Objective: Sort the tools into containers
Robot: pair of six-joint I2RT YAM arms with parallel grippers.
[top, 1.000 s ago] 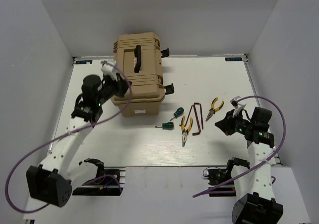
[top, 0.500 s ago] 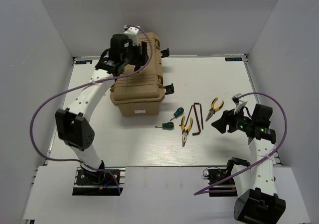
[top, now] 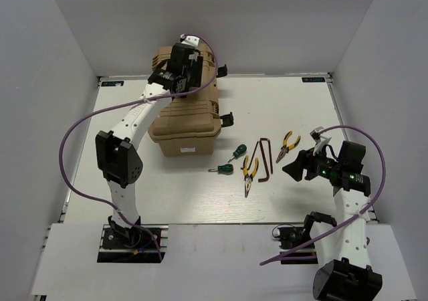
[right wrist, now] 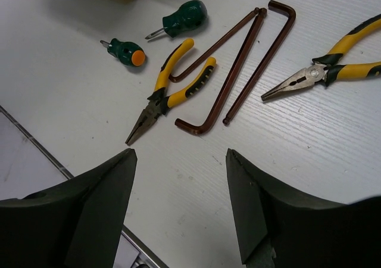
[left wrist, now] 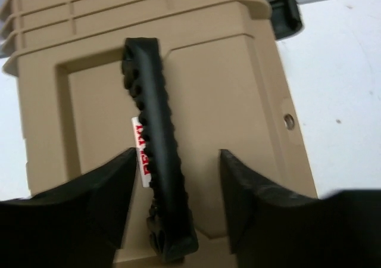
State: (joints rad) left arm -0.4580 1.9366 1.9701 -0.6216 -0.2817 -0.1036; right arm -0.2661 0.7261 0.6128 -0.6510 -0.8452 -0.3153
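My right hand (right wrist: 180,155), spread apart, hangs above the table just right of the tools (right wrist: 158,104) mid-frame; my left hand (left wrist: 177,155) gapes astride the case handle (left wrist: 156,137).

The left arm (top: 134,120) and the right arm (top: 349,229) share one build: white tubular links joined by bulky black joint housings, each rising from a black base (top: 128,238) bolted to a metal rail. A purple cable (top: 63,157) loops loosely beside the left arm, and a second purple cable (top: 344,127) arcs over the right. Small green lights (top: 324,172) glow near the right wrist. The left pincer (left wrist: 175,155) and the right pincer (right wrist: 178,155) have matte black, wedge-shaped fingers (right wrist: 89,211).
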